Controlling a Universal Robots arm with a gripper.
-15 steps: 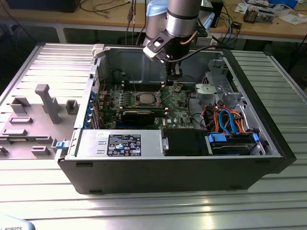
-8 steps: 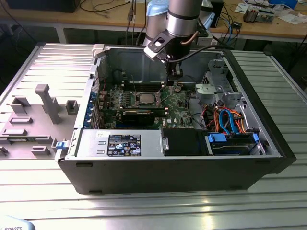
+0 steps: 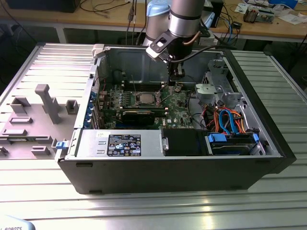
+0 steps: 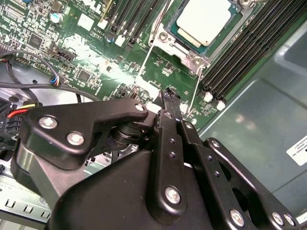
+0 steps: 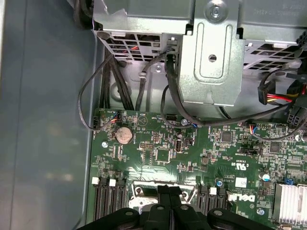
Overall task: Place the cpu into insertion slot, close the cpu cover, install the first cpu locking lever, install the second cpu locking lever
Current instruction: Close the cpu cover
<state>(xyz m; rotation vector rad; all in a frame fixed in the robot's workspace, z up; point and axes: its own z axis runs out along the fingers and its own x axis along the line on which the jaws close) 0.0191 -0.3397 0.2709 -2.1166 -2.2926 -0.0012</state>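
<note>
Your end effector [image 4: 169,93] has its fingers drawn together, and nothing shows between them. In the second wrist view its tip hangs just above the motherboard [image 4: 96,57], short of one corner of the insertion slot [image 4: 195,60], so the task's parts lie straight ahead of the fingertips, near but apart.

The cpu [image 4: 204,19] already sits in that slot, silvery top up, near the middle of the board between the two banks of memory slots [image 4: 249,43]. The cpu cover [image 4: 178,42] seems to lie flat around it, though you should treat that as a judgement.

Two wire locking levers [image 4: 195,91] flank the socket. Their long axes run out from its corners towards the end effector, and neither looks latched.

In the exterior view the end effector [image 3: 176,79] stands toward the exterior view's right of the cpu [image 3: 145,98], nearer the case's back wall.

The open computer case [image 3: 168,167] rests on the surface [image 3: 144,206] — it holds the board, a graphics card [image 3: 139,115] and a drive cage [image 5: 211,57].
</note>
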